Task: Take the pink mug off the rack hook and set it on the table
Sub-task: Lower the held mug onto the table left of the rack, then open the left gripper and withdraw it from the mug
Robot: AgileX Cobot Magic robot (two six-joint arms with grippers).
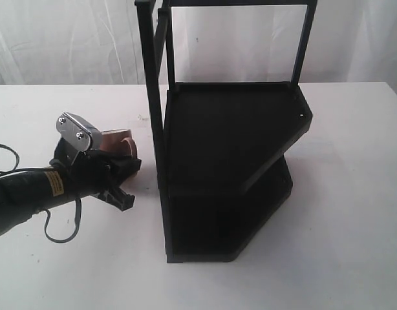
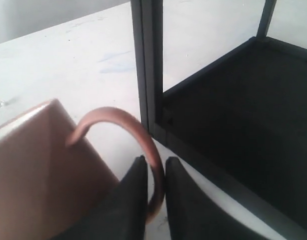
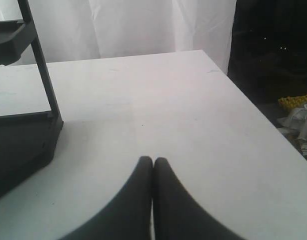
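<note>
The pink mug (image 1: 116, 140) is off the rack, just left of the black rack (image 1: 231, 142) and low over the white table (image 1: 341, 213). I cannot tell whether it touches the tabletop. My left gripper (image 1: 127, 169) is slightly open around the mug's loop handle (image 2: 128, 117). In the left wrist view the thin handle runs between the two black fingertips of the left gripper (image 2: 156, 165), and the mug's body (image 2: 38, 170) fills the corner beside them. My right gripper (image 3: 153, 161) is shut with nothing in it, above bare table (image 3: 168, 100). It does not show in the exterior view.
The rack's upright post (image 2: 148, 65) and dark shelf stand close beside the mug. The rack's base (image 3: 23, 130) is off to one side of the right gripper. The table's edge (image 3: 253, 110), with dark floor and clutter beyond, is on its other side.
</note>
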